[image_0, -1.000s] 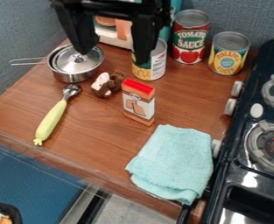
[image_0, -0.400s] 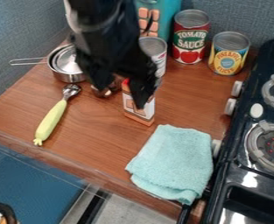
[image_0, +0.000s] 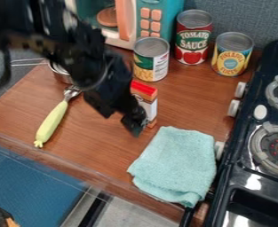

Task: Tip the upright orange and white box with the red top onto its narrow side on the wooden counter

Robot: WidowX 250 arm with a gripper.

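Bench (image_0: 191,97) before you: spoon (image_0: 52,121), can (image_0: 151,60) and towel (image_0: 175,164) lie around the box (image_0: 148,92) by your gripper (image_0: 129,124); you can't tell the jaws' opening or hold.

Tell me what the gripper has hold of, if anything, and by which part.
That cannot be told: the gripper overlaps part of the upright red-topped box and hides where any hold on it would be.

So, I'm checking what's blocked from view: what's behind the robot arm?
Partly showing past the robot arm are a metal saucepan, a toy microwave and a red-topped box. Their covered parts can't be seen, nor whether anything else lies behind it.
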